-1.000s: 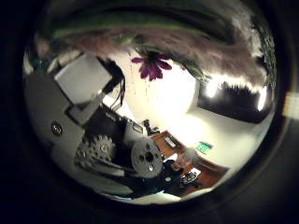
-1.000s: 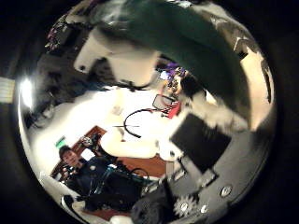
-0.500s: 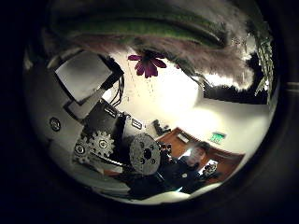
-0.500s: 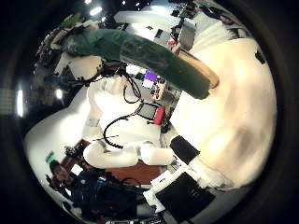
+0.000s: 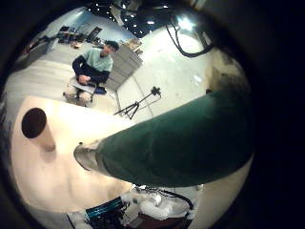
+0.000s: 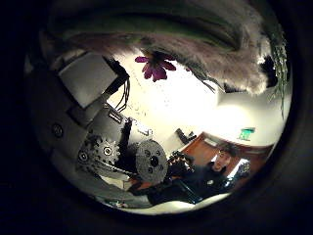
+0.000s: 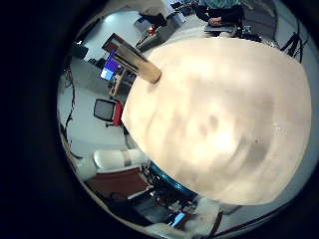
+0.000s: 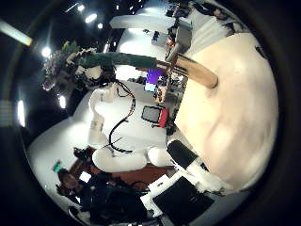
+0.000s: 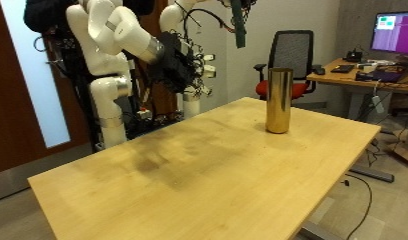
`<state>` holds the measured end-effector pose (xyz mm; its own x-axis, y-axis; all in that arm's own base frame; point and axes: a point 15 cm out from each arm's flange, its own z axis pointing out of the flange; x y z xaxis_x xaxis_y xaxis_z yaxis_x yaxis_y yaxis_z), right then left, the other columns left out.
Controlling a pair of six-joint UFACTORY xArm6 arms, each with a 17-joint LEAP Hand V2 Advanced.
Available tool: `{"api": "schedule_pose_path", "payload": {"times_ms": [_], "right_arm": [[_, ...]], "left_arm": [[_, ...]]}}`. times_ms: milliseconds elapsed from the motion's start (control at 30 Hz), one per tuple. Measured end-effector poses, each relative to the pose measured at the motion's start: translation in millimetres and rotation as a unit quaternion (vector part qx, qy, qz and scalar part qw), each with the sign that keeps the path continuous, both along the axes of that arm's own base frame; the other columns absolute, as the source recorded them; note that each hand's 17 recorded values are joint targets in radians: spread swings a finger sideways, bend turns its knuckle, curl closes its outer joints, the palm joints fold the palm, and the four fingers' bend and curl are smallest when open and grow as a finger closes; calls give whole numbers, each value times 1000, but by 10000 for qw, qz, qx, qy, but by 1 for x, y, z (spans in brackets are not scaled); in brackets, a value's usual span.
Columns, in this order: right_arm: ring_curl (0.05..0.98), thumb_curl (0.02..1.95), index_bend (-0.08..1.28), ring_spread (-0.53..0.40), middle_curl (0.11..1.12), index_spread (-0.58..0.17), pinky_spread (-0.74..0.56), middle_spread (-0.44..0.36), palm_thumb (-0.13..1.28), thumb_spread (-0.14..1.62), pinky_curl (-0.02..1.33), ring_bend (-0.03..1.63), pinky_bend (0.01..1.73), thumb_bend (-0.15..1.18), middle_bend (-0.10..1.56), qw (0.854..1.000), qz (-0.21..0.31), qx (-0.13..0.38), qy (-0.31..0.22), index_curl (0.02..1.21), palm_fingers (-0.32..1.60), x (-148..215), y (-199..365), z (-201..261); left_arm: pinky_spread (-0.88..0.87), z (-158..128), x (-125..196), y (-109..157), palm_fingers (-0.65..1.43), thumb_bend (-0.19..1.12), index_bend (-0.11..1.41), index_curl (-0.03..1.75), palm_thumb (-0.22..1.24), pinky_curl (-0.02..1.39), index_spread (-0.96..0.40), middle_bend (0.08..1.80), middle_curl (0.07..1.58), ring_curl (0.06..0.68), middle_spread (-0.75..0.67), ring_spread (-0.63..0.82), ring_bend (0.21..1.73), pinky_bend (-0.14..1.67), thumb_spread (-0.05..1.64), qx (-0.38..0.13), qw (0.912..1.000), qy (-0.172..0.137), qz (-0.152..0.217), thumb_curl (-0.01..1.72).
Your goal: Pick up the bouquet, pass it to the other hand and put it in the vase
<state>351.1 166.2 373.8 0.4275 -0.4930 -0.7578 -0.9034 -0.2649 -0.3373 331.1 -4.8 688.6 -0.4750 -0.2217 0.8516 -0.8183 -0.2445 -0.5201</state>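
Starting on my far side of the outside view: the right hand [image 9: 191,65] hangs off its white arm, out over the back edge of the table [image 9: 191,175], with nothing in it. It's a dark cluster from here, so I cannot tell whether its fingers are slack or clenched. Moving across, the bouquet [image 9: 239,28] is up in the air, its dark green wrap pointing down, above and just short of the vase [image 9: 277,100]. The left hand [image 6: 108,147] has it: the wrap fills the little finger side palm view and a purple flower [image 6: 156,66] shows right by the thumb side camera, so I'm calling the fingers wrapped on the bouquet. The gold vase stands upright near the table's far end, clear of both hands. From the right thumb side palm view I see the bouquet well apart from that palm.
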Motion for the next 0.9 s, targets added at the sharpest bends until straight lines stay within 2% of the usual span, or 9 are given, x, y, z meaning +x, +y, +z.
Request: {"api": "schedule_pose_path", "payload": {"times_ms": [133, 367, 667, 900], "right_arm": [[234, 397, 150, 246, 303, -280, 478, 216, 620, 930, 361, 464, 580, -30, 188, 10000, 34, -10, 10, 232, -17, -1, 4, 2], [236, 395, 152, 250, 299, -280, 474, 216, 629, 933, 341, 443, 580, -29, 189, 10000, 53, -13, 23, 239, -12, -2, 6, 2], [242, 398, 156, 250, 302, -280, 472, 208, 636, 936, 321, 437, 577, -30, 191, 10000, 71, -12, 51, 246, 0, -3, 8, 1], [244, 403, 156, 248, 306, -291, 473, 206, 649, 938, 309, 432, 576, -26, 192, 9999, 105, -11, 56, 251, 3, -4, 10, 1]], "left_arm": [[-543, 13, 4, 12, 946, -19, 368, 1384, 1157, 761, -843, 1147, 1059, 605, -522, -394, 1524, 1231, 165, -12, 9999, -74, 139, 927], [-547, 5, 13, 39, 961, -18, 316, 1472, 1154, 768, -813, 1140, 1053, 605, -517, -396, 1511, 1213, 169, -15, 9993, -45, 377, 942], [-557, -29, 45, 73, 983, -18, 259, 1552, 1156, 782, -752, 1119, 1051, 605, -517, -394, 1492, 1191, 163, -73, 9979, 210, 613, 963], [-554, -53, 62, 80, 995, -17, 219, 1596, 1160, 795, -703, 1104, 1054, 605, -521, -396, 1481, 1171, 174, -9, 9971, 390, 655, 975]]}}
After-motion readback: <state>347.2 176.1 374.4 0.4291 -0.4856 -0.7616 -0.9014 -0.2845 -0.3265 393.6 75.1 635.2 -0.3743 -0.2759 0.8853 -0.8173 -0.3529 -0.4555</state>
